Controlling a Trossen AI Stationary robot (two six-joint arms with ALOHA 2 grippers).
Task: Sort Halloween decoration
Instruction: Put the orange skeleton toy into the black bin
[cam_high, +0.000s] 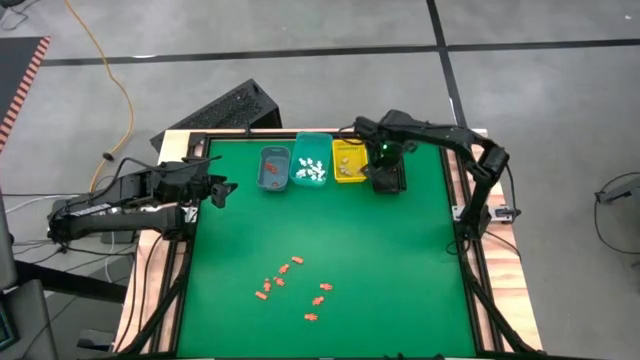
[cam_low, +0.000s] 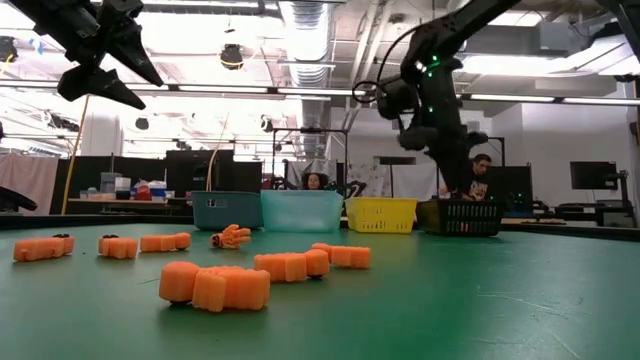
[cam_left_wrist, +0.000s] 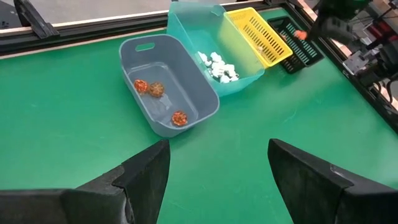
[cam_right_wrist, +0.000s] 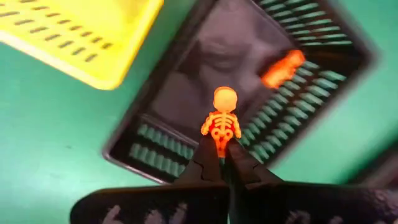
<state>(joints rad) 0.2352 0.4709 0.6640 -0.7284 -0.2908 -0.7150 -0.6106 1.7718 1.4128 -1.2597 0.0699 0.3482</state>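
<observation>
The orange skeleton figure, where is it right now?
The orange skeleton figure is pinched in the right gripper, held just above the black bin at the row's right end, beside the yellow bin.

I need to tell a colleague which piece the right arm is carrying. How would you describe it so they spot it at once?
Look along the row of four bins at the far edge of the green table to the black bin at its right end. Above it hangs the right gripper, fingers shut on an orange skeleton figurine. Unlike the orange pieces scattered on the near side of the table, it is off the table.
</observation>
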